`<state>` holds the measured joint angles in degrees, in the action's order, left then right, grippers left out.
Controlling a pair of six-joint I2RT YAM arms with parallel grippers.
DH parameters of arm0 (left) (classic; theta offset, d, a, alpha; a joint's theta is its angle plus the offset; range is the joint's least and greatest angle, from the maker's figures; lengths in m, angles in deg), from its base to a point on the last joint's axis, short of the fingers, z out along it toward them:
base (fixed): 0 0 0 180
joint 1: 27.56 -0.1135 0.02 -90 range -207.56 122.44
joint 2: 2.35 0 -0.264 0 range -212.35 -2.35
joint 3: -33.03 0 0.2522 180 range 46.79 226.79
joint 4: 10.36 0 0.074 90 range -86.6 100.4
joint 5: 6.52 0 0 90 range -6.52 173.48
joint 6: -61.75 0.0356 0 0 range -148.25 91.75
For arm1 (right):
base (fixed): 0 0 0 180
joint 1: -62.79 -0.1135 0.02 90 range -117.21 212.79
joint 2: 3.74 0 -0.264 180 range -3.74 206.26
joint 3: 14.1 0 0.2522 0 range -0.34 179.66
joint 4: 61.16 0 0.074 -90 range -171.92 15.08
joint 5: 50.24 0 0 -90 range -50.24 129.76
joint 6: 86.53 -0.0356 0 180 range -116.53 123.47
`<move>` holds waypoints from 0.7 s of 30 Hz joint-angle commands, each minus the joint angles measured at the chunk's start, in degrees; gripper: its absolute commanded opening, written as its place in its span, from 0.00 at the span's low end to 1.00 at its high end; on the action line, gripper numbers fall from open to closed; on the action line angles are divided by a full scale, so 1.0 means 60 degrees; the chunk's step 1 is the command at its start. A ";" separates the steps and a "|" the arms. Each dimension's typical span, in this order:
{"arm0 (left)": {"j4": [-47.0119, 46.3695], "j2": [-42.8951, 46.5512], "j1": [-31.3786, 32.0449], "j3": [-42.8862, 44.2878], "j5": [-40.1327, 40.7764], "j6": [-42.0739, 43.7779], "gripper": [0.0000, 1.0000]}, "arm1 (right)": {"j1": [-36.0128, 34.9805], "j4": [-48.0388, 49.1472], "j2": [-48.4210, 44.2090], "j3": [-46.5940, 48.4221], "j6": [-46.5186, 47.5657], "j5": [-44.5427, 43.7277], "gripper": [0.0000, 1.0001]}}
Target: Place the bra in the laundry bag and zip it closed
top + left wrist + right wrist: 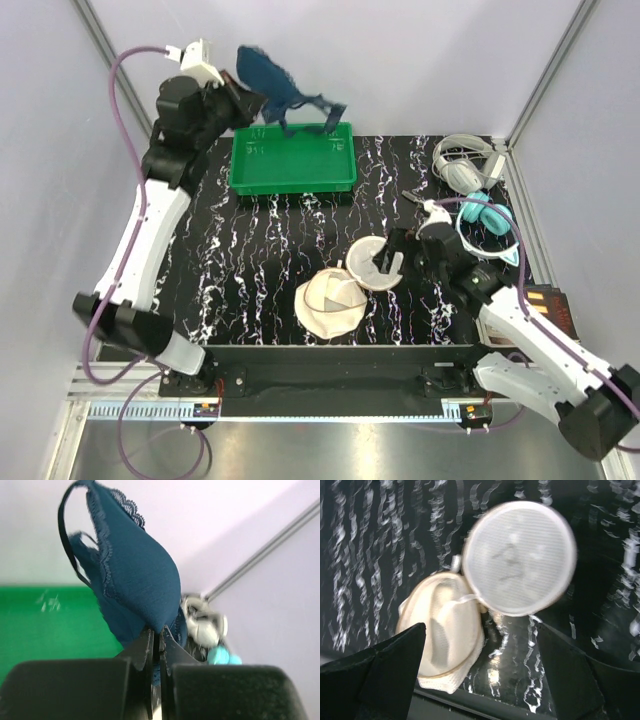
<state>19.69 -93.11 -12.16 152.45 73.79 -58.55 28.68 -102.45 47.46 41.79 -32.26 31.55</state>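
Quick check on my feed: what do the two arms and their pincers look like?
Both arms are alike: the left arm and right arm have white links, bulky black joints and a purple cable looping alongside. The left pincer and right pincer have matte black fingers, blocky at the base and tapering to the tips.

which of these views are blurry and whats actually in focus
Top external: mostly sharp under even light, with the laundry bag clear but the moving bra blurred. Left wrist: the bra is fairly sharp, while the green tray and headphones behind it are out of focus. Right wrist: smeared, with the bag's mesh and the table veins streaked.
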 commanded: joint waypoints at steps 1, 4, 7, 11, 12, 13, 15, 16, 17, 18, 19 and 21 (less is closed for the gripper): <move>0.1897 0.1441 -0.0018 -0.2021 -0.0215 0.0699 0.00 | 0.0016 0.2093 0.1028 0.0932 0.1705 0.2858 1.00; 0.2585 0.2950 -0.0047 -0.3574 -0.0201 0.1064 0.00 | -0.0013 0.2725 0.1819 0.1356 0.1764 0.3739 1.00; 0.3405 0.4430 -0.0076 -0.5054 0.0164 0.1475 0.00 | -0.0290 0.3180 0.2610 0.1898 0.1838 0.4253 1.00; 0.5000 0.6186 -0.0105 -0.6475 0.1437 0.1901 0.00 | -0.1094 0.3620 0.3754 0.2921 0.1897 0.4225 1.00; 0.5700 0.6409 -0.0134 -0.6609 0.2005 0.1974 0.00 | -0.1257 0.3708 0.4003 0.3099 0.1853 0.4181 1.00; 0.6055 0.6629 -0.0135 -0.6726 0.2301 0.1989 0.00 | -0.1433 0.3883 0.4499 0.3304 0.1679 0.4137 1.00; 0.7121 0.7054 -0.0149 -0.6888 0.3206 0.1916 0.00 | -0.1843 0.3958 0.5028 0.3933 0.1415 0.3831 1.00; 0.7418 0.7172 -0.0149 -0.6918 0.3415 0.1814 0.01 | -0.1946 0.3958 0.5582 0.4138 0.1080 0.3669 1.00; 0.7943 0.7318 -0.0149 -0.6903 0.3591 0.1770 0.01 | -0.2121 0.3958 0.5834 0.4561 0.0931 0.3479 1.00; 0.8209 0.7348 -0.0149 -0.6831 0.3970 0.1712 0.01 | -0.2210 0.3944 0.6330 0.4754 0.0799 0.3448 1.00; 0.8430 0.7363 -0.0149 -0.6670 0.4162 0.1609 0.00 | -0.2269 0.3944 0.6610 0.4944 0.0595 0.3404 1.00; 0.8899 0.7495 -0.0149 -0.6450 0.4705 0.1360 0.00 | -0.2459 0.3973 0.7210 0.5399 0.0345 0.3243 1.00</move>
<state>65.15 -48.70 -12.75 111.30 92.43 -49.26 15.74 -81.18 85.05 68.57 -25.90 53.74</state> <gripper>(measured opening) 0.027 0.994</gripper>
